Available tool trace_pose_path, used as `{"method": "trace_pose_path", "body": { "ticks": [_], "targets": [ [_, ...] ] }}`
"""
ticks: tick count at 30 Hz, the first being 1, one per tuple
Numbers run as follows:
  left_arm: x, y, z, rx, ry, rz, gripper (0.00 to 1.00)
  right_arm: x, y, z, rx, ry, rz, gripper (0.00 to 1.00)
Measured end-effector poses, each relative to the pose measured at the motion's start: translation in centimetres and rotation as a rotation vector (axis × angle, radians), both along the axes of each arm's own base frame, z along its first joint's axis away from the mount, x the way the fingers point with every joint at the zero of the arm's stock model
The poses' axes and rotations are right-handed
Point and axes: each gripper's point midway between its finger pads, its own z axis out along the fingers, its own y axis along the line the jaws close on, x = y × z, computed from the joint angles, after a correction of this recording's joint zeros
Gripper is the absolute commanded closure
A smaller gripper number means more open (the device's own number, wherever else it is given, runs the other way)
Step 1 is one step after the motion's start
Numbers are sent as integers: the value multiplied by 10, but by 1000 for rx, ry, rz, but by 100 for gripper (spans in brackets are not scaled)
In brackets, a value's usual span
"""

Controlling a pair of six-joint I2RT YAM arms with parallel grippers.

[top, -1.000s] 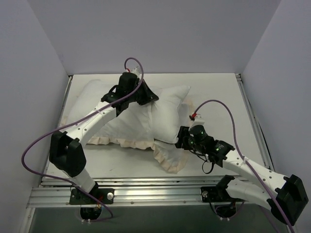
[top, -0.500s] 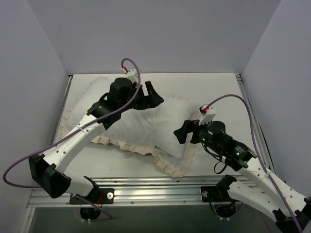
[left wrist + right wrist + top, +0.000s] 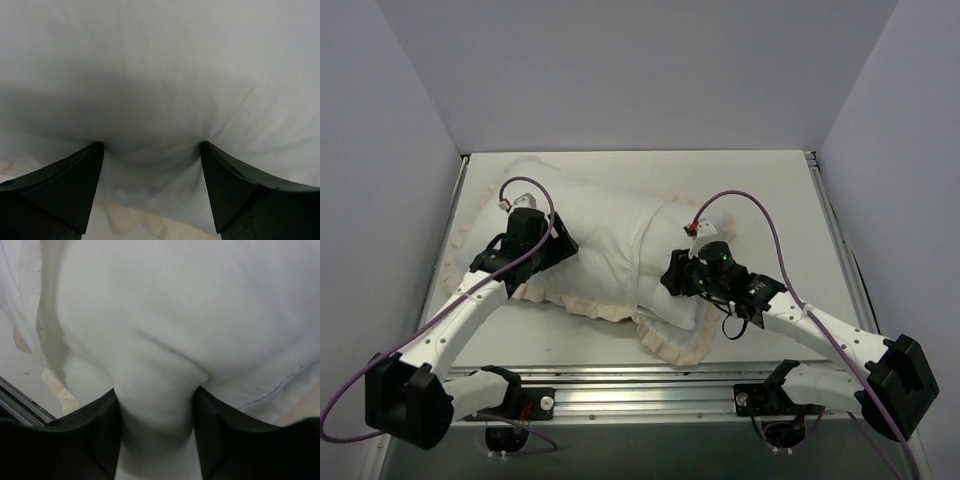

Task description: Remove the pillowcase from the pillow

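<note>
Pillowcase (image 3: 610,240) lying plump across the table (image 3: 770,190), white side up, with one gripper on each half.

The pillowcase stretches from the back left of the table toward the front right. Its cream frill (image 3: 670,345) runs along the near edge and curls out at the front right corner. The right gripper (image 3: 675,280) sits on the right half, and its wrist view shows the two dark fingers (image 3: 100,425) clenched on a raised fold of the white fabric, which fills the gap between them. The left gripper (image 3: 552,243) rests on the left half, just behind the near frill. Its fingers (image 3: 75,175) are spread wide and released, with their tips pressed into the cloth, which dimples and creases between them. Purple cables loop over both arms.
</note>
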Motion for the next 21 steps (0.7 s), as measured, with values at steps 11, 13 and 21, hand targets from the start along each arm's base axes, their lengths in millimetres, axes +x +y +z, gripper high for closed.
{"method": "trace_pose_path", "body": {
  "ticks": [11,13,21],
  "targets": [
    [64,-17,-16,-81,21,-43,11,-23,33,-1,79,-20,53,100],
    [75,-18,4,-84,-44,-57,7,-25,37,0,87,-22,57,100],
    [47,-27,48,-117,-163,-188,5,-7,57,0,54,-17,49,100]
  ]
}}
